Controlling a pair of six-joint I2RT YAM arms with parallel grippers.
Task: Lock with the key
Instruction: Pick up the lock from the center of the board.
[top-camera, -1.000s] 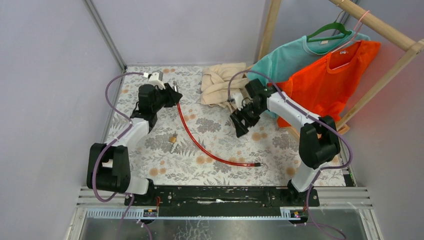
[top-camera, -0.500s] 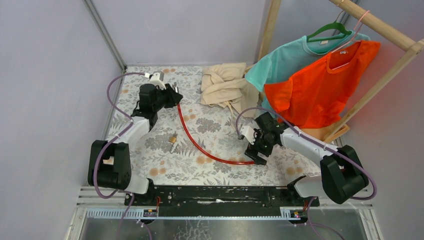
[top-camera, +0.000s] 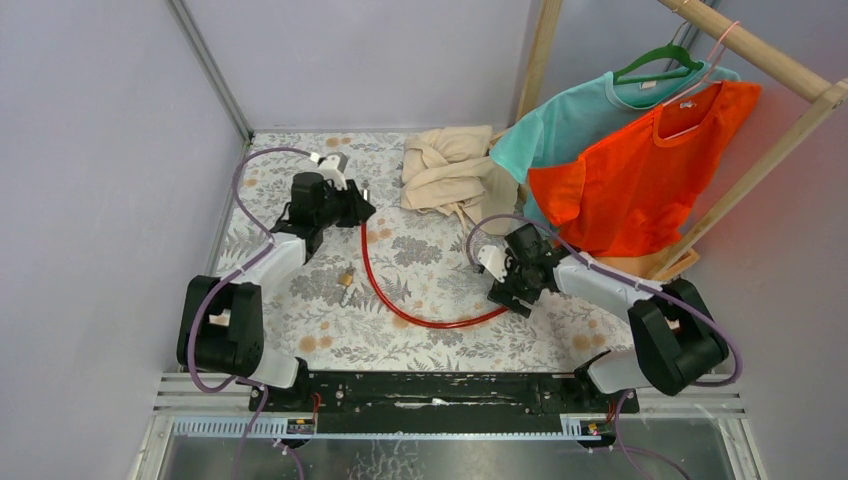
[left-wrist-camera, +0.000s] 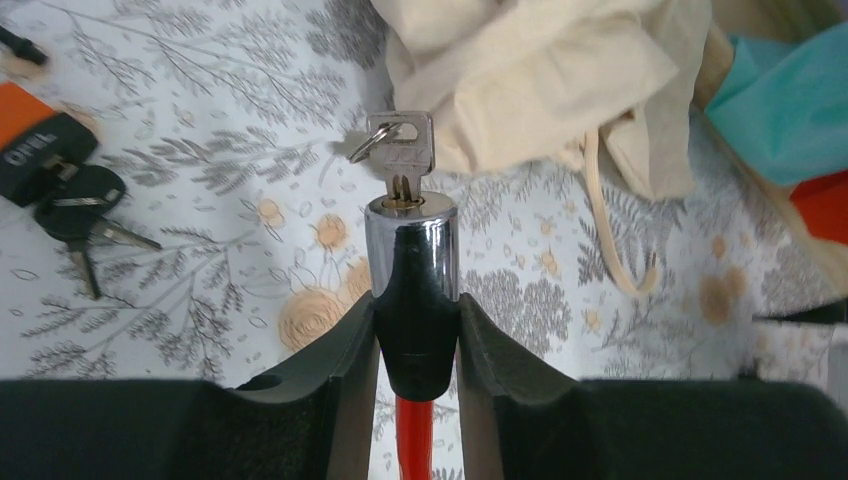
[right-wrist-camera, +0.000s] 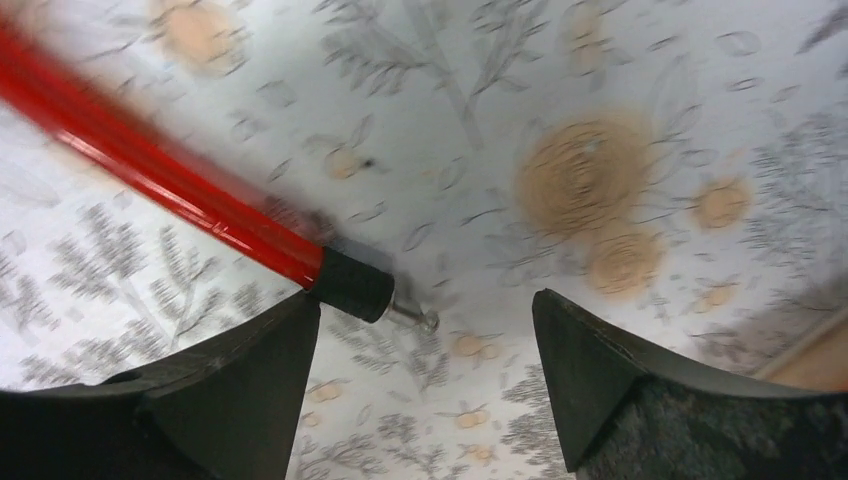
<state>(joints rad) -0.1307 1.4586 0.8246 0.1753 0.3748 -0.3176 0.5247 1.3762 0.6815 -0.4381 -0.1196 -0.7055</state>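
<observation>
A red cable lock (top-camera: 385, 296) lies curved across the floral table. My left gripper (top-camera: 357, 211) is shut on its black and chrome lock head (left-wrist-camera: 411, 260), at the rear left. A silver key (left-wrist-camera: 403, 150) with a small ring sticks in the end of the chrome cylinder. My right gripper (top-camera: 509, 297) is open and low over the cable's free end. In the right wrist view that black-capped end (right-wrist-camera: 350, 284) with its metal pin (right-wrist-camera: 415, 318) lies between the fingers, close to the left one. The right gripper (right-wrist-camera: 425, 305) holds nothing.
A beige cloth (top-camera: 450, 165) lies at the rear centre, to the right of the key. Teal (top-camera: 560, 115) and orange (top-camera: 640, 165) shirts hang on a wooden rack (top-camera: 770, 60) at the right. A small brass piece (top-camera: 346, 276) lies mid-left. Spare keys with a black fob (left-wrist-camera: 72, 195) lie at the left.
My right arm swung from the rear centre down to the cable's free end. That end and the cable's curve shifted left. My left gripper moved slightly right with the lock head.
</observation>
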